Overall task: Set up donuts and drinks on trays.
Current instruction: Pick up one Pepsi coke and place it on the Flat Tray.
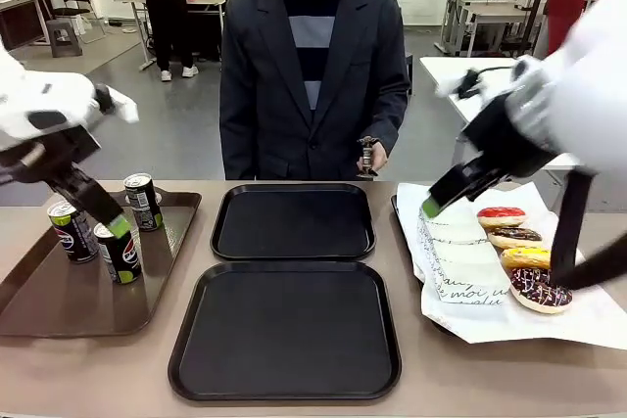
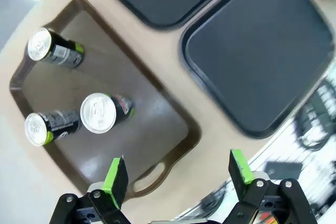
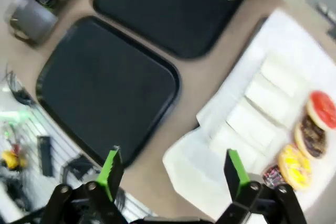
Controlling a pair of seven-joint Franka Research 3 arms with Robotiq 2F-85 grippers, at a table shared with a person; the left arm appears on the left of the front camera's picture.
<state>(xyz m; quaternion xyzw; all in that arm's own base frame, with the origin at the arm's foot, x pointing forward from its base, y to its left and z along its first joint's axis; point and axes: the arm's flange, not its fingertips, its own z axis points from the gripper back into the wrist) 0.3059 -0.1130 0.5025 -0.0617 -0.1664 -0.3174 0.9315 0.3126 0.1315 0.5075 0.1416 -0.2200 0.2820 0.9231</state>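
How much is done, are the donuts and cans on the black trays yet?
Nothing is done yet: both black trays are bare. In hand: the left gripper hangs open near three cans on the brown tray, and the right gripper is open near four donuts on the white paper. Left to do: every can and donut needs moving.

Three black soda cans, one brown tray, two black trays, four glazed donuts, one white paper sheet.
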